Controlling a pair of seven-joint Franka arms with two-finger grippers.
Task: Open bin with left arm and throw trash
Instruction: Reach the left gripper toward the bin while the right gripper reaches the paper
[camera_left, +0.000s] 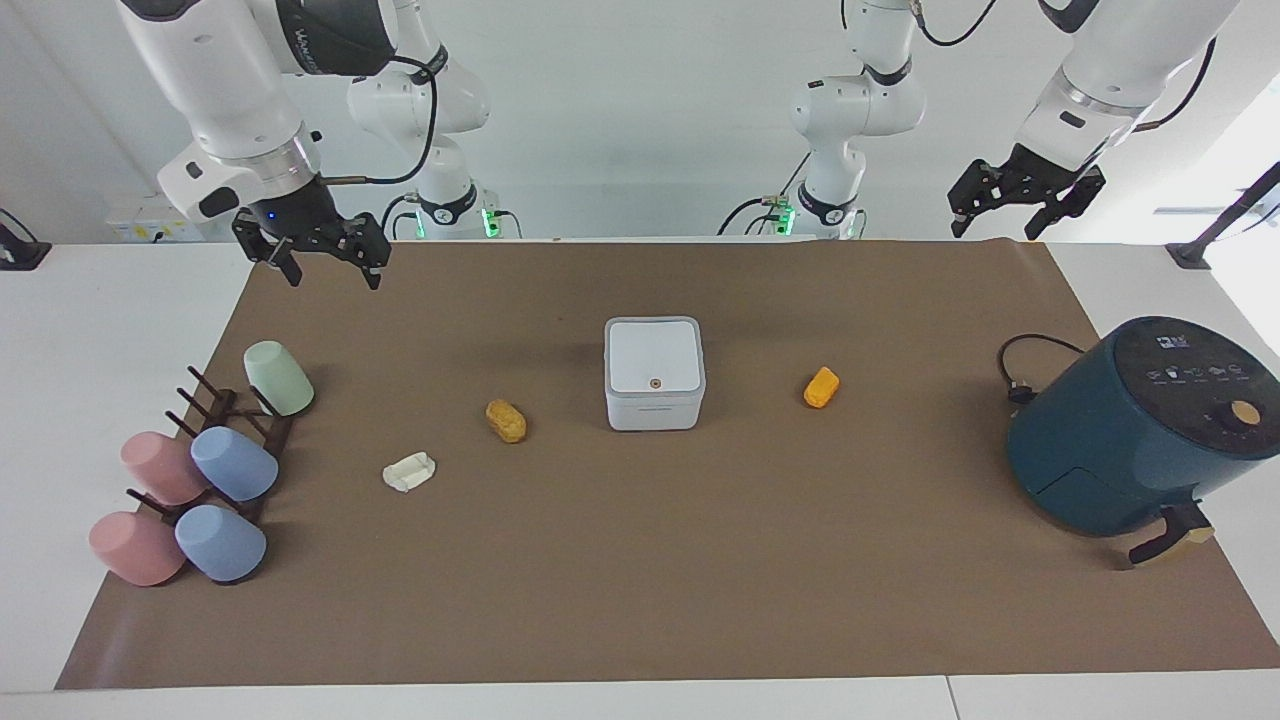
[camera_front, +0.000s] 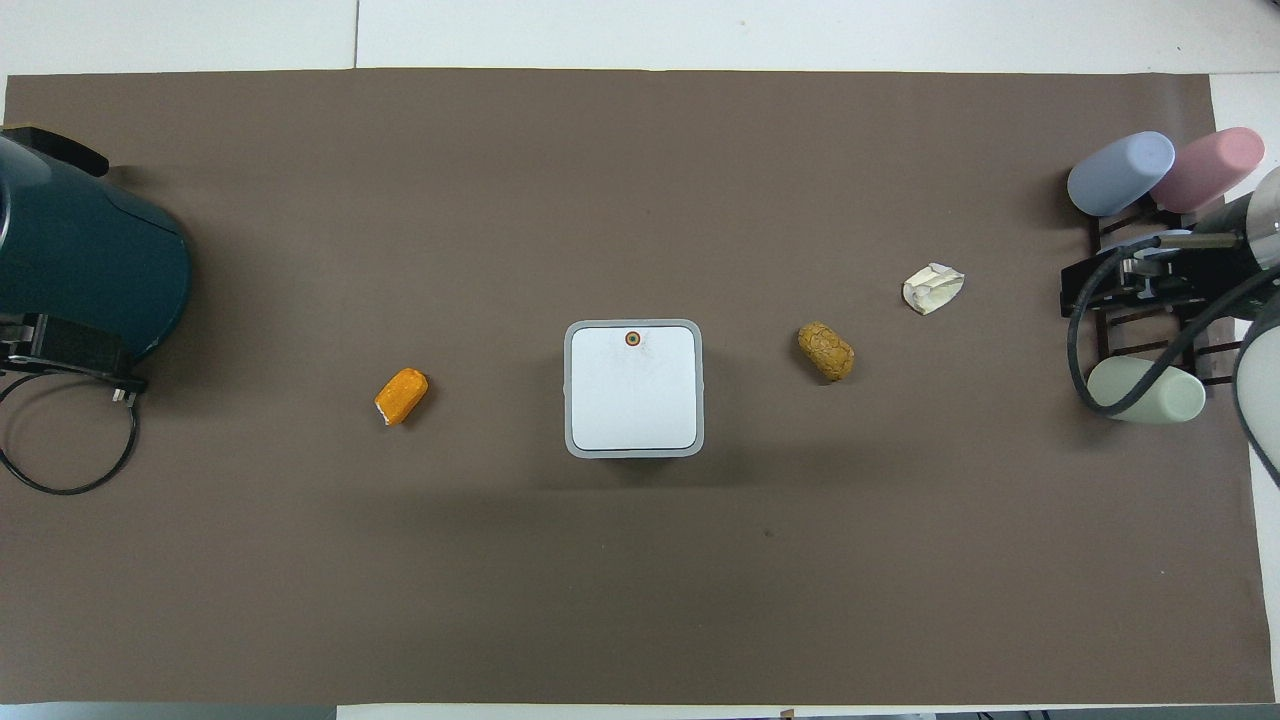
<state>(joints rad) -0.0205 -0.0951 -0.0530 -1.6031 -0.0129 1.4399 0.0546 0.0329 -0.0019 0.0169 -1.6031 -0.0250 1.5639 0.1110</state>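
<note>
Trouble could come if our left pincer (camera_left: 1022, 208), spread open high over the air fryer's end of the tabletop (camera_left: 700, 560), misses the lid button and shoves the shut bin (camera_left: 654, 372) at mid-mat. Our right pincer (camera_left: 325, 255) waits open. Trash pieces lie beside the bin.

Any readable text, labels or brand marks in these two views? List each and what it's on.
Right arm's upper link: lettering on the dark band, too blurred to read.
Air fryer top panel: small white icons, too small to read.
Bin: no text, only a round button on the lid.
Nothing else carries text.
</note>
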